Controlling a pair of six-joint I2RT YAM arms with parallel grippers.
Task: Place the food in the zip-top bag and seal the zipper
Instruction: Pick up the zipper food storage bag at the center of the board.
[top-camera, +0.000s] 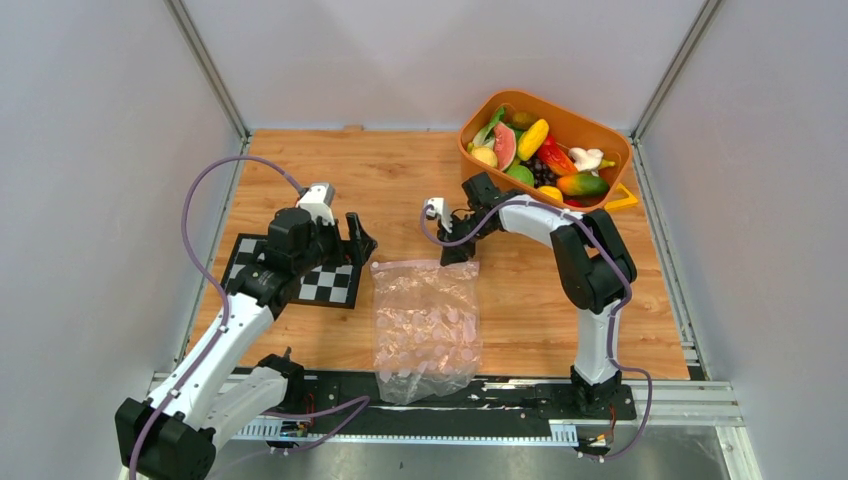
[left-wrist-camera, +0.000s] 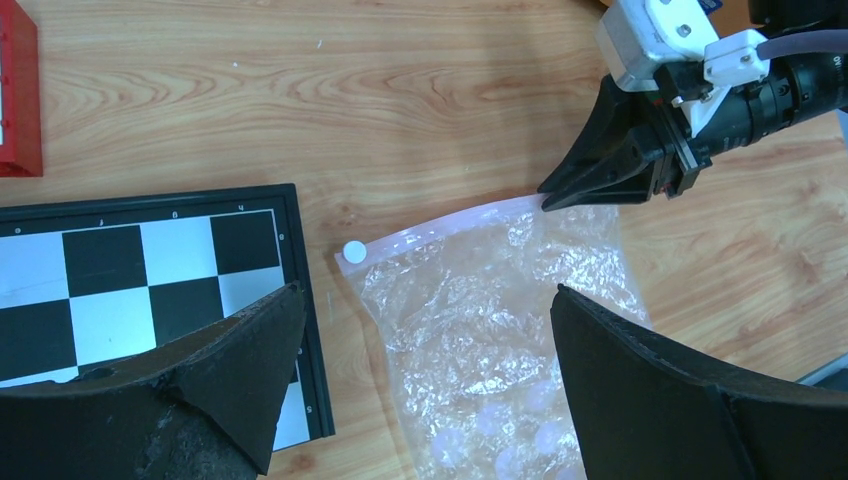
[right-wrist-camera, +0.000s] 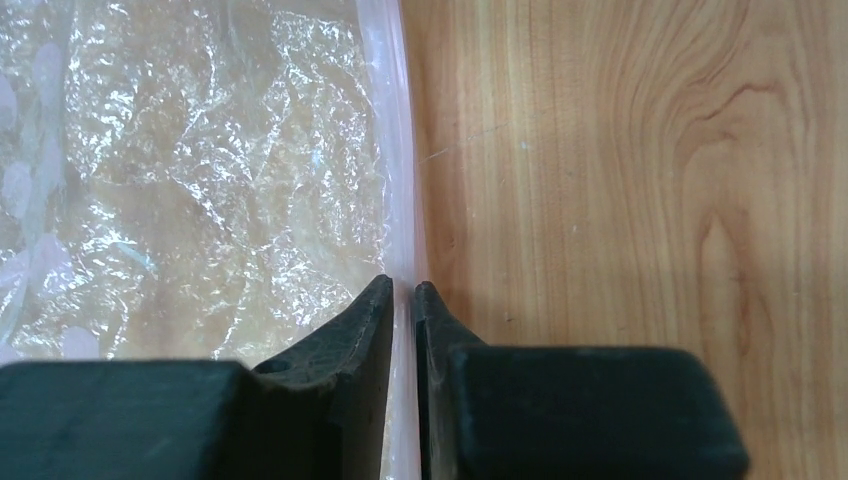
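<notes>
The zip-top bag (top-camera: 425, 325) lies flat and empty on the table, mouth toward the far side. The pinkish zipper (left-wrist-camera: 450, 225) runs along that far edge, with a white slider tab (left-wrist-camera: 354, 251) at its left end. My right gripper (top-camera: 458, 255) is shut on the zipper (right-wrist-camera: 395, 150) near the bag's far right corner, and its tip shows in the left wrist view (left-wrist-camera: 548, 203). My left gripper (top-camera: 360, 240) is open and empty above the table by the bag's far left corner. The food (top-camera: 545, 155), including a watermelon slice (top-camera: 505, 145) and a mango (top-camera: 583, 184), sits in the orange basket (top-camera: 560, 105).
A checkerboard (top-camera: 310, 280) lies left of the bag, partly under my left arm. A red block (left-wrist-camera: 18, 95) sits beyond it at the left. The basket stands in the far right corner. Grey walls enclose the table on three sides.
</notes>
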